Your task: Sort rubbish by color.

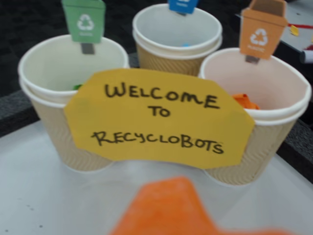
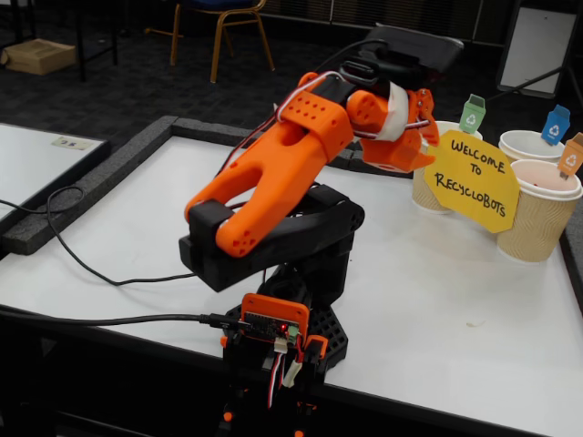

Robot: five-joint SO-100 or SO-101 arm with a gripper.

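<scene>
In the wrist view three beige paper cups stand behind a yellow sign (image 1: 156, 117). A sliver of green rubbish (image 1: 77, 87) shows inside the left cup (image 1: 49, 73), which has a green tag. A speck of light blue rubbish (image 1: 186, 45) shows inside the middle cup (image 1: 176, 34), which has a blue tag. Both bundles are mostly hidden by the rims. My orange gripper (image 1: 166, 200) is a blurred single tip at the bottom edge, with nothing seen in it. In the fixed view the gripper (image 2: 401, 157) hovers just left of the cups and looks shut.
The right cup (image 1: 264, 83) has an orange tag and an orange scrap (image 1: 244, 101) inside. In the fixed view the cups (image 2: 539, 214) and sign (image 2: 472, 182) sit at the white table's far right. Cables (image 2: 82, 264) trail left of the arm base (image 2: 282, 319).
</scene>
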